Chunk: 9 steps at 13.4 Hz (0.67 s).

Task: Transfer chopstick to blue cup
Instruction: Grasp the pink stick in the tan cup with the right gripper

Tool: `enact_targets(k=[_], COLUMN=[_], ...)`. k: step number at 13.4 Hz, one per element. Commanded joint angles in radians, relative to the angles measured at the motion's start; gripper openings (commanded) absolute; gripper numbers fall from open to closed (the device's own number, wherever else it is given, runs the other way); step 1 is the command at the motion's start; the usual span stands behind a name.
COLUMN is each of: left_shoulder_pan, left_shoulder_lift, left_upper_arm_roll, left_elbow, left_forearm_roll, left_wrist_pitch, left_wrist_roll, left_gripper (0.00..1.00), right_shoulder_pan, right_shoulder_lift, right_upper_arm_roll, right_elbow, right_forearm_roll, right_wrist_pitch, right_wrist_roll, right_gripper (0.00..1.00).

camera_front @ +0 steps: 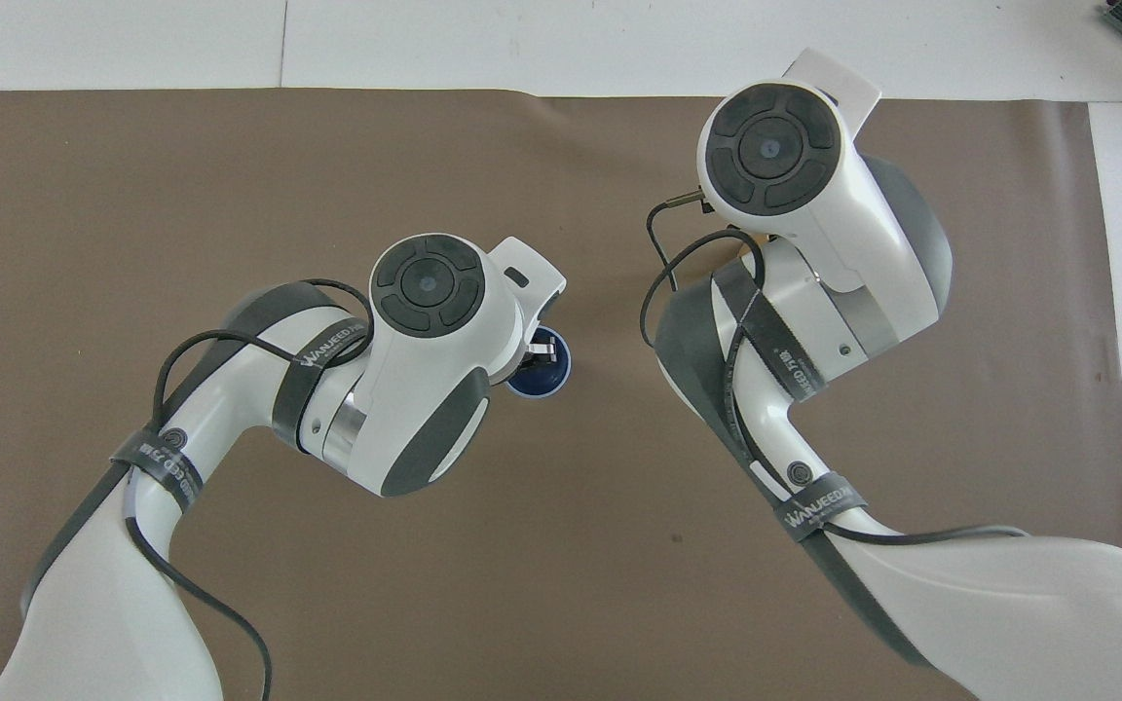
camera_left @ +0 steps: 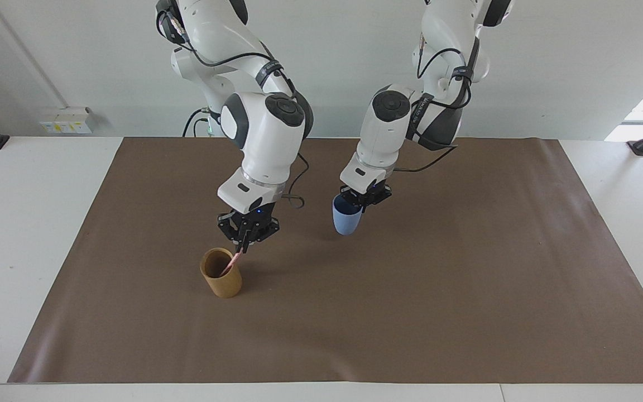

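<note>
Right gripper [camera_left: 246,244] clenched on chopstick [camera_left: 232,262] top just above tan cup [camera_left: 221,273], left gripper [camera_left: 363,202] grasping blue cup [camera_left: 346,220] rim, raised over brown mat [camera_left: 466,290]

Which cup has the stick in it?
The tan cup, standing on the mat; the pink stick leans out of it. The blue cup, held up, shows none.

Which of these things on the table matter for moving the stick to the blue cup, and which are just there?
Part of the job:
- chopstick, standing in the tan cup
- right gripper, shut on the chopstick's top
- blue cup, held at its rim by the left gripper

Just there:
- brown mat
- wall socket strip
</note>
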Motion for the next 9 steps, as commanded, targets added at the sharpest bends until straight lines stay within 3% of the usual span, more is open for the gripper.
enact_targets(k=[1, 4, 5, 8, 9], left_shoulder_pan=[-0.034, -0.055, -0.055, -0.055, -0.055], left_shoulder_lift=[0.018, 0.036, 0.038, 0.046, 0.046], left_upper_arm_roll=[0.017, 0.017, 0.017, 0.017, 0.017], left_elbow=[0.002, -0.007, -0.007, -0.010, -0.010], left_forearm_roll=[0.015, 0.023, 0.023, 0.023, 0.023], left_wrist_pitch=[0.043, 0.067, 0.070, 0.074, 0.074], left_wrist_roll=[-0.065, -0.090, -0.092, -0.093, -0.093], left_gripper=[0.00, 0.00, 0.04, 0.34, 0.51], right_shoulder_pan=[-0.046, -0.098, -0.114, -0.171, -0.178], right_shoulder_lift=[-0.051, -0.163, -0.196, -0.279, -0.299], right_upper_arm_roll=[0.012, 0.013, 0.012, 0.012, 0.012], right_elbow=[-0.010, -0.054, -0.056, -0.074, -0.087], right_forearm_roll=[0.088, 0.173, 0.232, 0.344, 0.359], right_wrist_pitch=[0.010, 0.000, -0.006, -0.011, -0.022], right_wrist_roll=[0.018, 0.007, 0.005, -0.019, -0.015], right_gripper=[0.00, 0.00, 0.00, 0.00, 0.00])
